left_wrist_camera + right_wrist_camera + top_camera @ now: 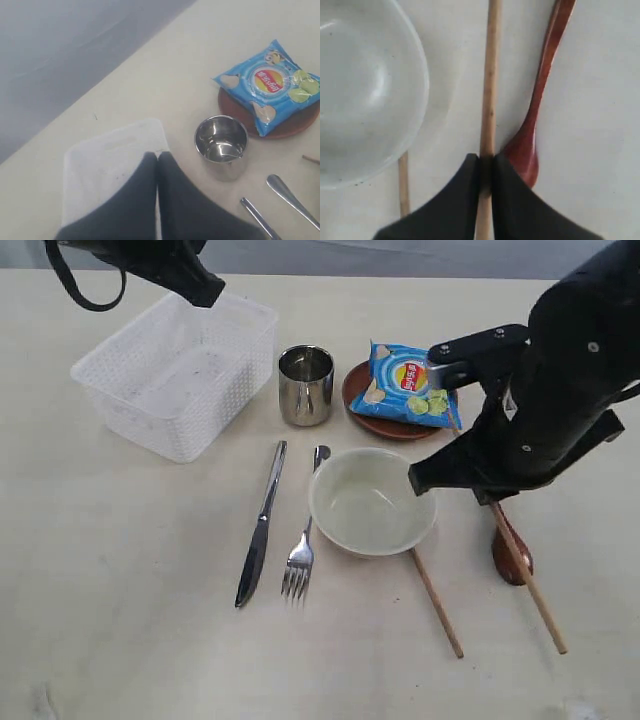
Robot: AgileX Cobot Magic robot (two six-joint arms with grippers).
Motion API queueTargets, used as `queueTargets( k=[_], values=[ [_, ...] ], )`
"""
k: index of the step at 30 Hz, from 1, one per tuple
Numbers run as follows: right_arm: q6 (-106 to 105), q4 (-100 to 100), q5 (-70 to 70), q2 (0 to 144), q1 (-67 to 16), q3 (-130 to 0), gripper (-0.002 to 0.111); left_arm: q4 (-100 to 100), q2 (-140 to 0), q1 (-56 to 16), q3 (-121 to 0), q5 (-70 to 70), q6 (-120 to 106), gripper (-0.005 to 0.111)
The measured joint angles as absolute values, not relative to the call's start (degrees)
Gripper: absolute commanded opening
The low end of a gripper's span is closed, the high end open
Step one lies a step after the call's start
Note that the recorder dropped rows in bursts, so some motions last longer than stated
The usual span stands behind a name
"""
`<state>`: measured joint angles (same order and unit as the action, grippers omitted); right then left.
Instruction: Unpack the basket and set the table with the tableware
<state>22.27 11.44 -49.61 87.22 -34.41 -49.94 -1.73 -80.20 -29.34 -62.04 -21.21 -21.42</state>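
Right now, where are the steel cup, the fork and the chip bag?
steel cup [306,400]: exterior view, on its side wall.
fork [298,562]: exterior view, at the tines' base.
chip bag [405,378]: exterior view, on its printed front.

Empty wht basket [180,375], tableware [370,502] out on table [120,630]

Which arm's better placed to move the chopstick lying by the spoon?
Right. The right arm has its jaws pinched on that chopstick, beside the wooden spoon next to the bowl. The left arm hangs with jaws shut above the basket, across the table from it.
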Motion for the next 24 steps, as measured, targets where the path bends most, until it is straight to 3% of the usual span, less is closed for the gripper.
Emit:
queueTargets(
  k=[8,24],
  values=[
    [39.5,9.93,-46.94,87.84,-44.91,-59.16,0.0,-0.88,-80.2,-29.34,-62.04,-21.77,-21.42,0.0],
    [43.59,6.74,-48.59,103.52,-45.29,-69.94,0.0,-0.66,-80.2,-29.34,-62.04,-21.77,-21.42,0.0]
  ],
)
